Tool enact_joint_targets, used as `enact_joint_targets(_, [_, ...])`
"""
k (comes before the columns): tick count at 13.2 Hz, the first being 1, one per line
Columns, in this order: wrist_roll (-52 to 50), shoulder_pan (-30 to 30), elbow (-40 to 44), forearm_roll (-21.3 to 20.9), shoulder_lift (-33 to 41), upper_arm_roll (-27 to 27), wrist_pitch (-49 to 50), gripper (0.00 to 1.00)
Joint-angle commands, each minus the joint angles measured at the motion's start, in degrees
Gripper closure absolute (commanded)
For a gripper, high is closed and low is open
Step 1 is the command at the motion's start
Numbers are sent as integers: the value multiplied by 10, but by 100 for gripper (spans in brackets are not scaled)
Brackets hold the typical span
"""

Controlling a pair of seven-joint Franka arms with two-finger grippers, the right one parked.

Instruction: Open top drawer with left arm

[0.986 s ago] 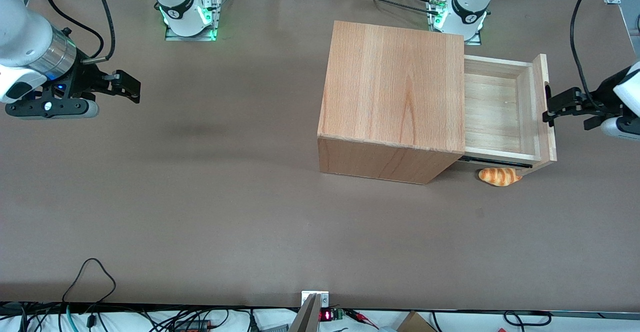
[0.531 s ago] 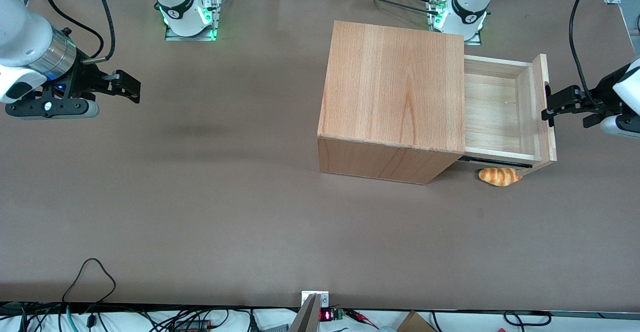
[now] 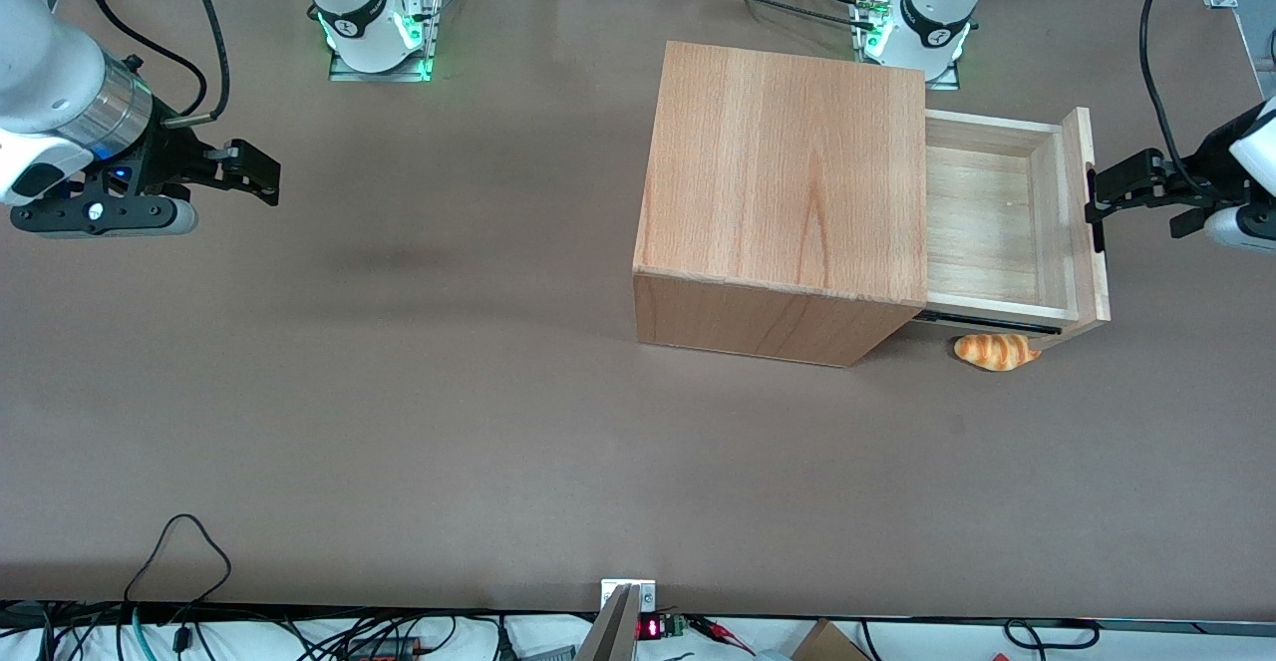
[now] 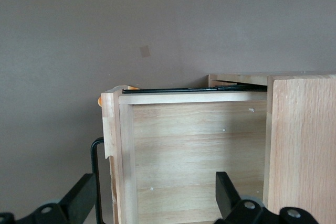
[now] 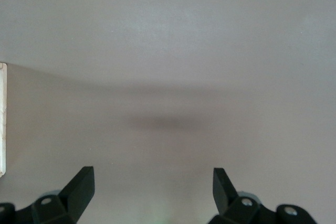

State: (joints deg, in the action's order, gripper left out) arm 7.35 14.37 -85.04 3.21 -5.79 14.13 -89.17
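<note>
The top drawer (image 3: 997, 212) stands pulled out of the wooden cabinet (image 3: 788, 172), its pale plank floor bare. Its thick front panel (image 3: 1084, 242) faces the working arm's end of the table and carries the slim black bar handle (image 4: 95, 182). The left arm's gripper (image 3: 1102, 192) hovers at that panel, open. In the left wrist view the gripper (image 4: 152, 184) straddles the panel: one finger (image 4: 79, 198) is outside the handle, the other finger (image 4: 226, 192) is over the drawer floor (image 4: 199, 150). Neither finger touches the handle.
A small orange-striped bread roll (image 3: 995, 351) lies on the brown table (image 3: 498, 392) under the drawer's corner nearer the front camera. Cables run along the table's near edge (image 3: 179, 541).
The left arm's gripper has drifted along the front panel, farther from the front camera. The drawer has stayed at the same extension.
</note>
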Motion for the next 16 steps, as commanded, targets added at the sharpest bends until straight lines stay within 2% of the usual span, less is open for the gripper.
enact_joint_targets(1, [-1, -119, 8, -20, 10, -116, 14, 0])
enact_joint_targets(3, [-2, -158, 8, -20, 11, -163, 21, 0])
enact_joint_targets(6, [-7, -156, 9, -15, 11, -163, 21, 0])
enact_joint_targets(9, [-6, -152, 47, -15, 10, -171, 44, 0])
enact_joint_targets(16, [-5, -136, 52, -15, 10, -170, 44, 0])
